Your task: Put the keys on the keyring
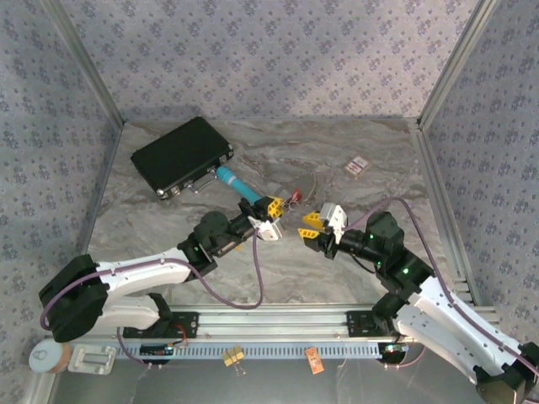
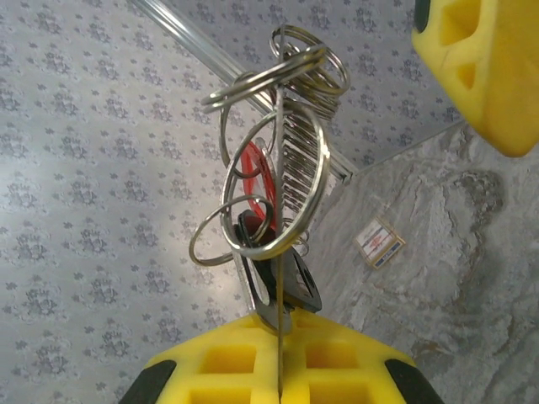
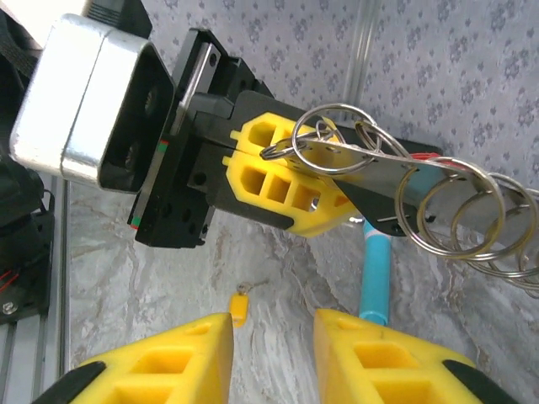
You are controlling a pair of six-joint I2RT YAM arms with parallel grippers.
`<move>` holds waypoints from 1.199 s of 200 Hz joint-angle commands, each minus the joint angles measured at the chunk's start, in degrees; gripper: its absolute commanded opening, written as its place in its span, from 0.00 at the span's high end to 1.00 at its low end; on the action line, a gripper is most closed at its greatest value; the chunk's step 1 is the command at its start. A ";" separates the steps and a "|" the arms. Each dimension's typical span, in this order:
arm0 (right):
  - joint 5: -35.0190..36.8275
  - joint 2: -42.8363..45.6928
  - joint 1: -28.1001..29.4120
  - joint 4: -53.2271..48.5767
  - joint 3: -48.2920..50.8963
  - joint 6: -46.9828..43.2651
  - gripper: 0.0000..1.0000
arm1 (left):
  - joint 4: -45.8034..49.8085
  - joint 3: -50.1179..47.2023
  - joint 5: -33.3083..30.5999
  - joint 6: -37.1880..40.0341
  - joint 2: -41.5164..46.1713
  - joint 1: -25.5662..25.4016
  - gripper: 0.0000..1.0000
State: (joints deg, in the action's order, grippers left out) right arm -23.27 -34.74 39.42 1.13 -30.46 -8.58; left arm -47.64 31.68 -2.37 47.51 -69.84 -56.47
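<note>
Left claw (image 2: 278,332) clenched on the keyring (image 2: 296,147), red key (image 2: 253,172) hanging in it. Right wrist view adds a yellow key (image 3: 241,305) on the table (image 3: 168,278); right claw (image 3: 274,337) released.

No legible text, brand or number. Small card (image 2: 378,242) on table (image 2: 472,278): red-and-white print, too small to read.

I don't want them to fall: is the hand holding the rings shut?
Shut. The left gripper pinches the metal strip carrying the rings, yellow fingers together, no gap.
</note>
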 commanded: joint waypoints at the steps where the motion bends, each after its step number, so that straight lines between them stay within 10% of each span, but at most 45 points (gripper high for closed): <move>1: 1.35 0.99 0.40 3.18 0.62 -0.85 0.71 | -6.04 0.14 2.49 0.70 0.50 0.16 1.00; 240: 10.17 4.51 1.96 3.88 -0.15 -2.14 0.65 | -3.71 0.05 5.22 0.77 2.01 0.14 1.00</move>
State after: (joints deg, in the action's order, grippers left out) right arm -14.68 -31.16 40.82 4.54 -30.02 -9.98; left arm -49.04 31.66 1.28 47.97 -69.80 -56.47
